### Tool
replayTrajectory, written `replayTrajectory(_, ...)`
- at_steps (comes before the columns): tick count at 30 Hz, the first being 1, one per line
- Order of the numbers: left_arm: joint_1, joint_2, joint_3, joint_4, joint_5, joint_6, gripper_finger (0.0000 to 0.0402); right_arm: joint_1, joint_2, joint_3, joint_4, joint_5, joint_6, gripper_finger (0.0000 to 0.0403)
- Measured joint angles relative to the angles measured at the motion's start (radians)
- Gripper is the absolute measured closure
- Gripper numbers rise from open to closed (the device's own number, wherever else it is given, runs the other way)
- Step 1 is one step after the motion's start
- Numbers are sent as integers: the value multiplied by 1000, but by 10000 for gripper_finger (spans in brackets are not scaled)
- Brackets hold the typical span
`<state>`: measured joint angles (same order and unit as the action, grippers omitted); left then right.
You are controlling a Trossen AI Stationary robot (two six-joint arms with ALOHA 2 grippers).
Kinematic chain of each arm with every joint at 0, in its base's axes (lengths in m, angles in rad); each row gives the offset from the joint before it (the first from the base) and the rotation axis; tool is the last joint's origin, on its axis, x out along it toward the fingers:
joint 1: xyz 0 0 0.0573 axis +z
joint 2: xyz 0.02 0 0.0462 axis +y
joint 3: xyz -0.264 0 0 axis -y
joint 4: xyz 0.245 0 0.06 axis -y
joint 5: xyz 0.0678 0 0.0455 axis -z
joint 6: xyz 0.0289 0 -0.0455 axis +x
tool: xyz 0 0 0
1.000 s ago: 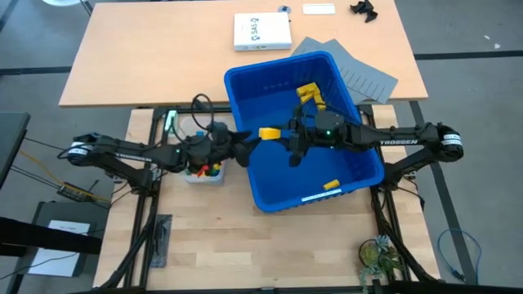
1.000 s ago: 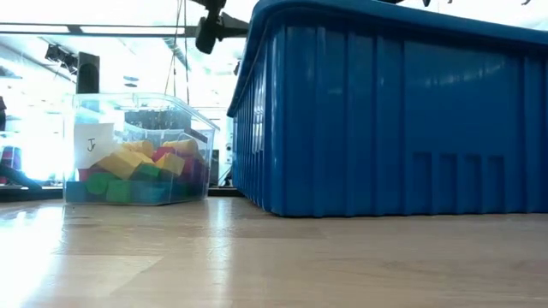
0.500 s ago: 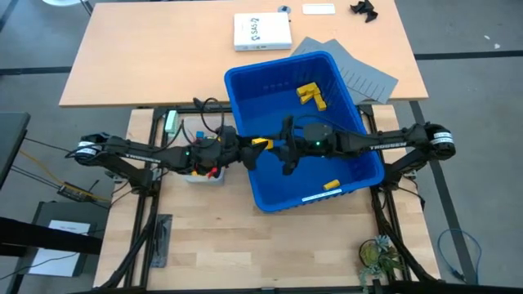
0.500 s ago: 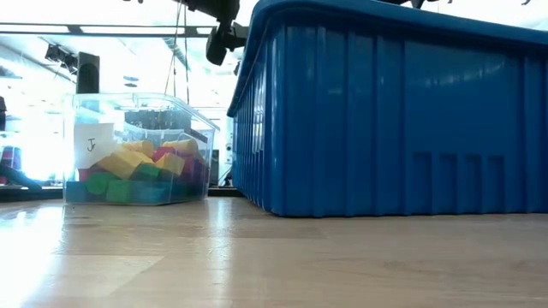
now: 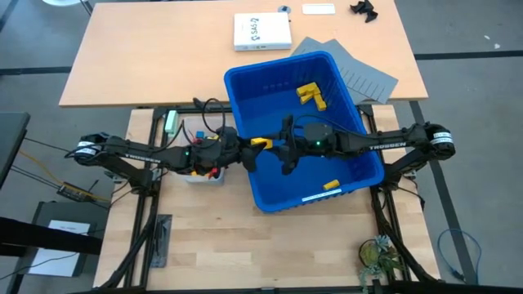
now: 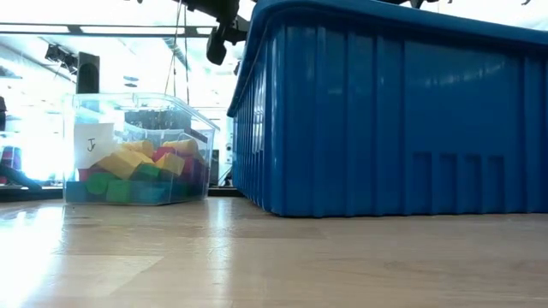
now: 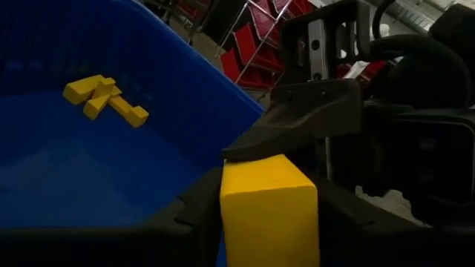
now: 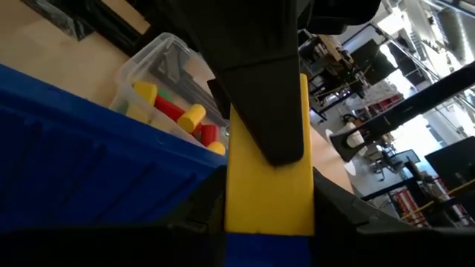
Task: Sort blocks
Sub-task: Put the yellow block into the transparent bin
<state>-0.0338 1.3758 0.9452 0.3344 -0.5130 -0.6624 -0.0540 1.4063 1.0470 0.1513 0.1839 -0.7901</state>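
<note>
- Landmark: blue bin (image 5: 282,192), set on the pale wood table (image 5: 204,237); every place below is given from it.
- Yellow block (image 5: 260,144): in the air just above the bin's rim on the side facing the clear tub, between my two grippers; both touch it.
- My right gripper (image 5: 276,145): reaching across over the bin, fingers narrowed on the block's end, the grip unchanged over the last second.
- My left gripper (image 5: 248,150): a second ago it was already at the bin's rim with fingers wide; it has since drawn them in round the block's other end. The left wrist view shows a dark finger on either side of the yellow face. Whether they clamp yet I cannot tell.
- Meaning, as I judge it: a hand-over in mid-air. The next step would be for my right fingers to release and my left arm to carry the block to the tub.
- Clear tub (image 6: 137,150): just beside the bin, under my left arm, already stocked with yellow, red, green and blue blocks.
- Loose yellow blocks (image 5: 310,94): lying inside the bin toward its far corner; one more (image 5: 331,185) near the front wall.
- Beyond the bin: a second table (image 5: 163,57) with a white box (image 5: 262,32) and grey sheets (image 5: 359,73).
- Room, seen level: bright, cluttered, blurred; no person visible.
</note>
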Motion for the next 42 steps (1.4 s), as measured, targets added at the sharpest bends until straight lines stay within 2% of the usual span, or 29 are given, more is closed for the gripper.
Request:
replayTrajectory(3,0,0,0,8,-4,-4,259,0,0,0,3,-4,-7,276)
replayTrajectory(5,0,0,0,15,-7,6,260,0,0,0,9,-5,-8,266)
replayTrajectory(8,0,0,0,-1,-17,55,260,2,-1,0,15,-8,18,212)
replayTrajectory(11,2,-20,-1,-30,-42,90,260,4,-16,0,-4,48,35,151)
replayTrajectory(13,1,-62,10,-107,-64,96,260,1,-47,0,-18,84,37,122)
replayTrajectory(16,-3,-144,54,-331,-118,101,260,-36,-93,1,-36,101,47,101)
replayTrajectory(18,-6,-194,99,-537,-161,67,260,-81,-110,1,-67,95,80,97)
replayTrajectory(24,-5,-262,171,-1166,-210,-201,260,-262,-97,1,-176,32,174,97)
replayTrajectory(27,1,-261,156,-1353,-208,-317,260,-350,-64,0,-201,15,241,97)
replayTrajectory(29,10,-250,131,-1401,-210,-354,260,-409,-39,1,-214,-1,261,97)
replayTrajectory(32,20,-237,76,-1397,-203,-363,233,-479,22,1,-215,-2,257,97)
replayTrajectory(35,37,-233,41,-1366,-197,-361,178,-550,97,29,-252,-5,250,97)
replayTrajectory(39,52,-232,6,-1351,-135,-343,114,-649,212,100,-333,-3,257,97)
replayTrajectory(42,53,-231,-1,-1337,-123,-336,85,-715,296,160,-371,-28,166,97)
